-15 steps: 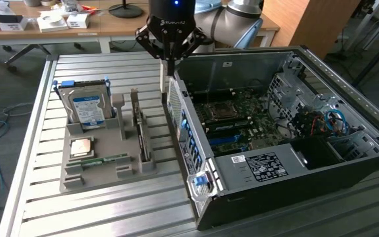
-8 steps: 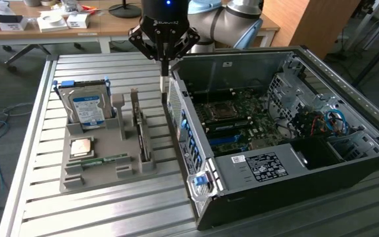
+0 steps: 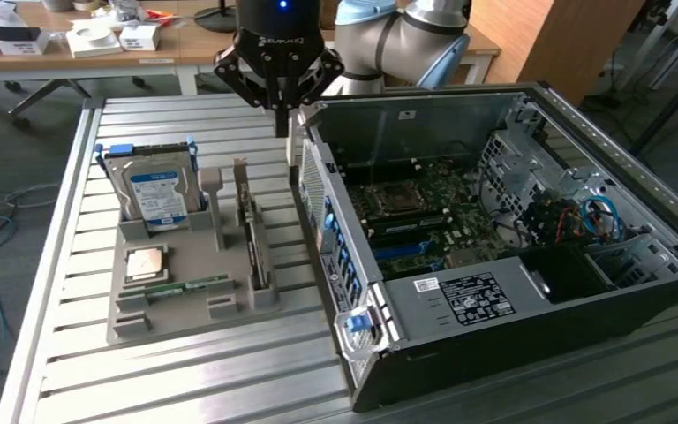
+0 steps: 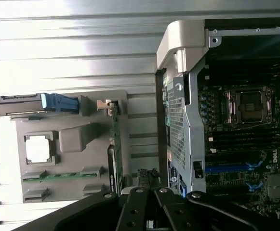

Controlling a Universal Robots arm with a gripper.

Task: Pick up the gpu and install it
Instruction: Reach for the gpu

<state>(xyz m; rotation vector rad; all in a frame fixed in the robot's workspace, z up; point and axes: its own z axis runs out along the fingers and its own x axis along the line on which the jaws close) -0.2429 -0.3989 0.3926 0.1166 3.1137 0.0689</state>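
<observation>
Ext view, L to R: slatted metal table (image 3: 198, 371) w/ a grey parts tray (image 3: 139, 322) on it. At the tray's far-left corner a hard drive (image 3: 156, 196) stands upright in a blue-clipped slot. Nearer the camera, a cpu chip (image 3: 147, 263) lies flat in its recess, and a memory stick (image 3: 186, 286) stands on edge just in front of it. The gpu (image 3: 252, 234) stands on edge in a slot along the tray's side nearest the pc case (image 3: 516, 309), pale bracket at its far end, nothing gripping it. In the wrist view the gpu (image 4: 114, 139) shows edge-on, seated in the tray. The gripper (image 3: 282, 124) hangs above the gap between tray and case, near the card's bracket end but apart from it, fingers together on nothing. On the ext view's right, the case lies open on its side, motherboard (image 3: 445, 212) exposed w/ cpu socket (image 3: 392, 199).
</observation>
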